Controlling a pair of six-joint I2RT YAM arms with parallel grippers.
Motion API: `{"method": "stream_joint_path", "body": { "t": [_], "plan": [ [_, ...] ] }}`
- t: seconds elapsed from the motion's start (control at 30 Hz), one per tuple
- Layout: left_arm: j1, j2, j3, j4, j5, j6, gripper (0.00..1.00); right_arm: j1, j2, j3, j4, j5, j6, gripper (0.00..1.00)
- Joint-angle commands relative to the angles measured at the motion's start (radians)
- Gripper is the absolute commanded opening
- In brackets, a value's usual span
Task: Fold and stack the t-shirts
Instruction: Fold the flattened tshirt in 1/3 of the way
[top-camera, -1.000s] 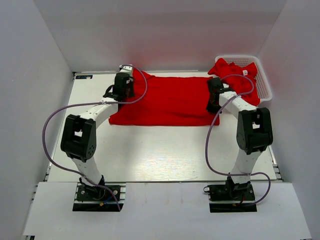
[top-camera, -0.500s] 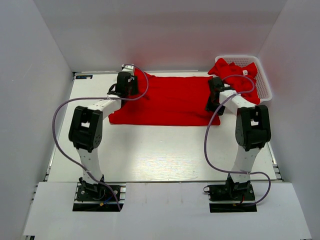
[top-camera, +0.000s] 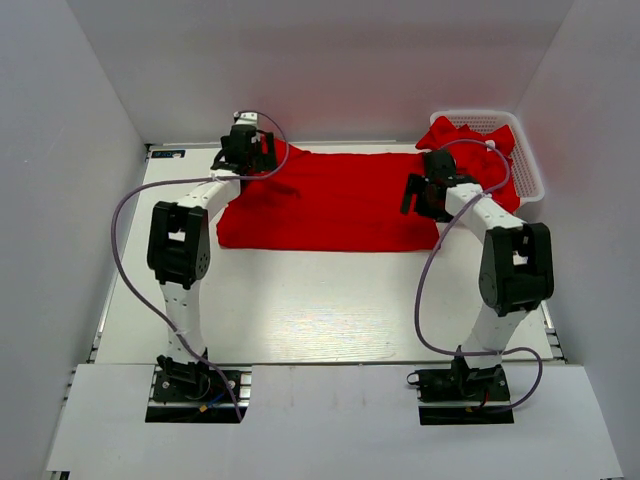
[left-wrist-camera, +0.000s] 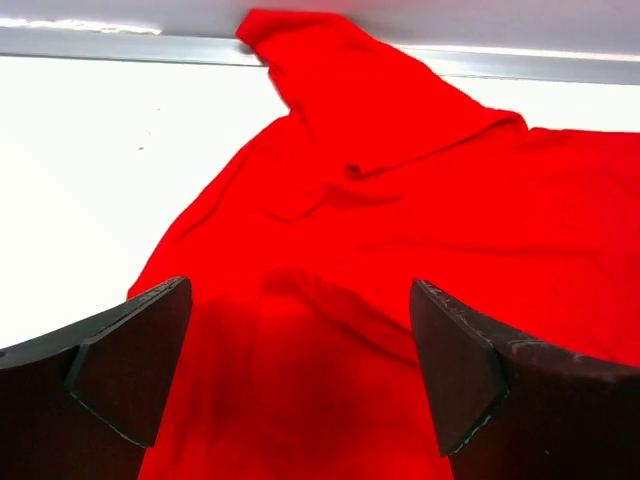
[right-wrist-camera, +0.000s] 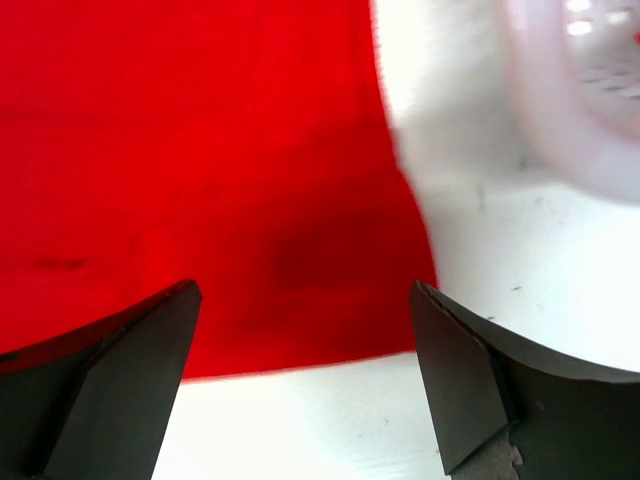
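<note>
A red t-shirt lies spread flat across the far half of the table. My left gripper hovers over its far left corner, jaws open; in the left wrist view the t-shirt with its sleeve shows between the empty left gripper fingers. My right gripper hangs over the shirt's right edge, open too. The right wrist view shows the t-shirt hem corner and bare table under the right gripper. More red t-shirts are heaped in the basket.
A white lattice basket stands at the far right corner, blurred in the right wrist view as the basket. Grey walls close in the left, right and back sides. Purple cables loop from both arms over the table.
Both grippers have gone from shut to open and let go of the shirt. The left arm has moved toward the far edge and the right gripper has pulled up off the cloth.
</note>
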Motion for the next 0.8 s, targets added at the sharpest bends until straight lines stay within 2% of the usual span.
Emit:
{"method": "stream_joint_path", "body": {
  "t": [0.0, 0.23, 0.37, 0.53, 0.77],
  "plan": [
    [0.006, -0.123, -0.024, -0.052, 0.008, -0.024, 1.0, 0.021, -0.096, -0.06, 0.08, -0.128, -0.081, 0.9],
    [0.006, -0.243, -0.19, -0.061, 0.123, -0.034, 1.0, 0.047, -0.097, -0.112, 0.114, -0.191, -0.116, 0.9],
    [-0.014, -0.229, -0.23, -0.044, 0.152, -0.034, 1.0, 0.053, -0.039, -0.082, 0.128, -0.205, -0.106, 0.9],
    [-0.014, -0.178, -0.22, -0.07, 0.284, -0.034, 1.0, 0.052, 0.044, -0.045, 0.123, -0.209, -0.067, 0.9],
    [-0.014, -0.145, -0.325, -0.102, 0.306, -0.081, 1.0, 0.046, 0.078, -0.095, 0.134, -0.186, -0.02, 0.9]
  ]
}}
